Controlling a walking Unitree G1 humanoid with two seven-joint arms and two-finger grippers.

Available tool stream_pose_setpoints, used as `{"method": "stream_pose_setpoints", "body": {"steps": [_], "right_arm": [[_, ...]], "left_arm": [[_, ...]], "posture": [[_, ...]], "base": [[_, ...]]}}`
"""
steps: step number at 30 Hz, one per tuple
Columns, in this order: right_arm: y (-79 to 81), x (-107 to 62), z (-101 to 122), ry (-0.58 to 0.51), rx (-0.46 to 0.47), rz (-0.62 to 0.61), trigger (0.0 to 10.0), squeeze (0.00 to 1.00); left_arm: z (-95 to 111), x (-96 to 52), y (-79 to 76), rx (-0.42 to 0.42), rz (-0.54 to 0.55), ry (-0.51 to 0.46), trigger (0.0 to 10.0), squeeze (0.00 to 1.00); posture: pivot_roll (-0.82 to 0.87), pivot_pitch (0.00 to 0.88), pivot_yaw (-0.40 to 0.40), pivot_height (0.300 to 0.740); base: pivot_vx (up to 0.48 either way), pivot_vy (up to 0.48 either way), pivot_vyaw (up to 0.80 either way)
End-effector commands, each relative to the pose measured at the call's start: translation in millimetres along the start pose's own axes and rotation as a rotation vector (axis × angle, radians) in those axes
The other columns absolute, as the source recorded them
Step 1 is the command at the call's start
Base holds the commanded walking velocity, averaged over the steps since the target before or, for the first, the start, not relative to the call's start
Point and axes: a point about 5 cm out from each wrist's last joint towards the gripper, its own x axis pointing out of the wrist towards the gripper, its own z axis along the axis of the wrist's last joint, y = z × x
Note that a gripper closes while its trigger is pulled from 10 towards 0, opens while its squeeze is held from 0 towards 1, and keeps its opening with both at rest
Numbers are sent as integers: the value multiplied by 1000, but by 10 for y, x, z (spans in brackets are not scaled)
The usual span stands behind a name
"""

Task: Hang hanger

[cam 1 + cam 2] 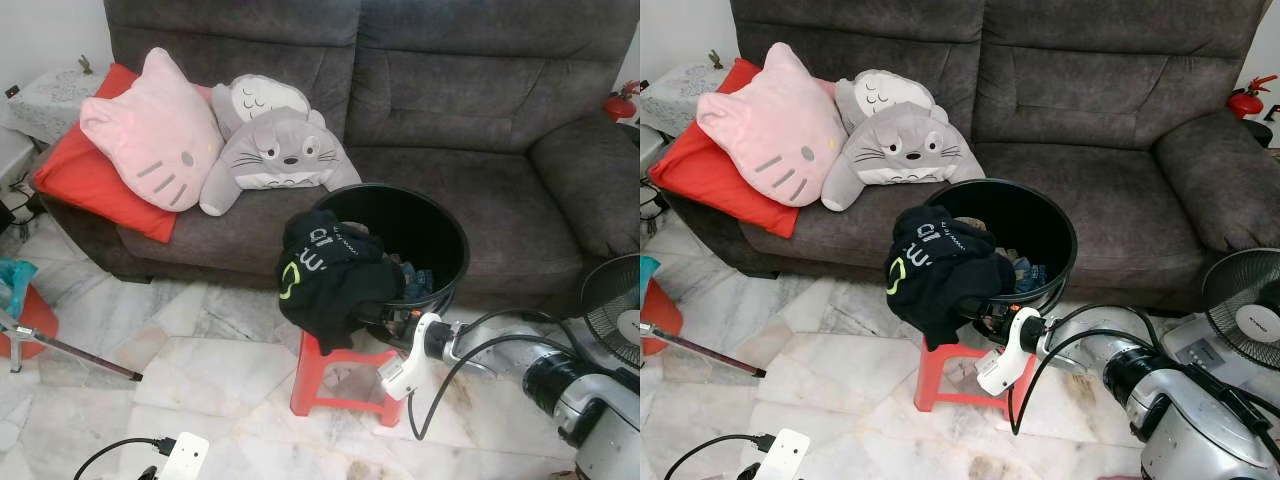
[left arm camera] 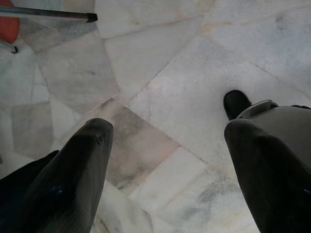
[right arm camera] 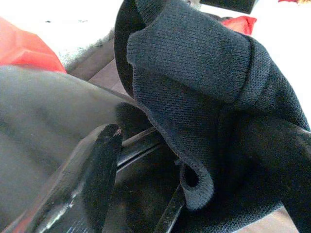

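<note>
One black bin [image 1: 440, 235] stands on a red stool [image 1: 340, 385] before the sofa [image 1: 480, 120], a black garment [image 1: 325, 270] draped over its rim at 9 o'clock. The right gripper [image 3: 194, 160] reaches in under that cloth, fingers spread around a fold; I cannot tell whether it grips. The hanger cannot be made out. The left gripper [image 2: 167, 170] hangs wide open and empty over the floor [image 2: 160, 63].
</note>
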Motion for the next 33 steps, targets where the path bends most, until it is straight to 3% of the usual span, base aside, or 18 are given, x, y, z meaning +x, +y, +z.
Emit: {"method": "stream_pose_setpoints", "body": {"steps": [1, 5, 11, 33], "right_arm": [[-22, -5, -43, 29, 32, -10, 10000, 0], [124, -26, 43, 21, 72, 87, 10000, 0], [163, -34, 77, 17, 86, 107, 10000, 0], [-130, 66, -12, 17, 29, -77, 10000, 0]], "left_arm": [[-47, -7, 8, 13, 5, 8, 10000, 0], [-47, -7, 9, 13, -1, 7, 10000, 0], [-41, -7, 1, 16, -3, 4, 10000, 0], [-50, -8, 12, 13, 7, 4, 10000, 0]], "posture": [[55, 73, -36, 736], [55, 73, -36, 736], [55, 75, -35, 736], [57, 74, -38, 736]], "base": [[0, 0, 0], [0, 0, 0], [0, 0, 0], [0, 0, 0]]}}
